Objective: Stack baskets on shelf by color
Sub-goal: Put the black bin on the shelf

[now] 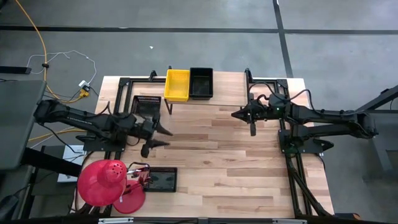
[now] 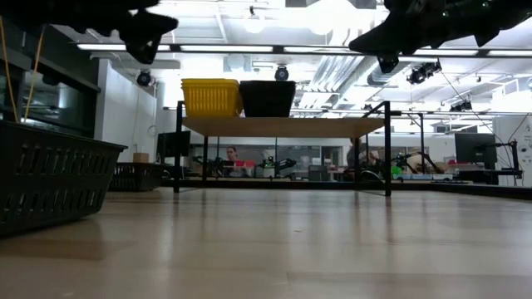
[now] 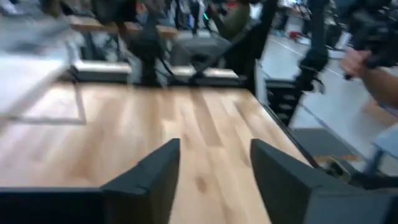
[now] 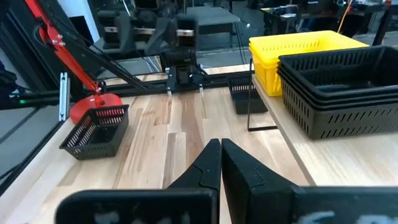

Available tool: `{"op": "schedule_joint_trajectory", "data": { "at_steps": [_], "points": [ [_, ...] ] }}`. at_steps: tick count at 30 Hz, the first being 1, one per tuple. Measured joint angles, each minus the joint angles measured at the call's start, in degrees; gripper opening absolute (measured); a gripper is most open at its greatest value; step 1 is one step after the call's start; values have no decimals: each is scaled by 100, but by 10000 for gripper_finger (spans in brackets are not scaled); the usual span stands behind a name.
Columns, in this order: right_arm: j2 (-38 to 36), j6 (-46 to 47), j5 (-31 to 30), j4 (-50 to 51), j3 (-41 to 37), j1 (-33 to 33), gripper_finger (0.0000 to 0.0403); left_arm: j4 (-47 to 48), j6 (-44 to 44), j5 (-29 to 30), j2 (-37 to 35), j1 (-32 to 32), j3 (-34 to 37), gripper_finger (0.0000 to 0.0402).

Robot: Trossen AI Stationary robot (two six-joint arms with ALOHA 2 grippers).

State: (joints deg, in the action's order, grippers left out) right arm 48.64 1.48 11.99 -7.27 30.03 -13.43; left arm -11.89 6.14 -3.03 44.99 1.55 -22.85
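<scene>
Shelf: set at the far edge of the worktop. Yellow baskets and black baskets are stacked side by side on its left end. One black basket is seen just left of the shelf on the worktop; another lies well apart, near the front edge, beside a red dome.

Left gripper: held above the worktop in front of the shelf, jaws spread, empty.

Right gripper: held near the shelf's right end, jaws closed together, nothing between them.
</scene>
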Motion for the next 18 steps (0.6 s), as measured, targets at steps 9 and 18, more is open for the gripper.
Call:
{"op": "schedule_joint_trajectory", "data": {
  "at_steps": [9,18],
  "points": [
    [354,6,-118,-116,1,217,0,1070,1286,263,541,1056,-61,242],
    [451,5,-345,-128,1,304,0,2680,1621,1040,2051,1918,-1126,239]
  ]
}}
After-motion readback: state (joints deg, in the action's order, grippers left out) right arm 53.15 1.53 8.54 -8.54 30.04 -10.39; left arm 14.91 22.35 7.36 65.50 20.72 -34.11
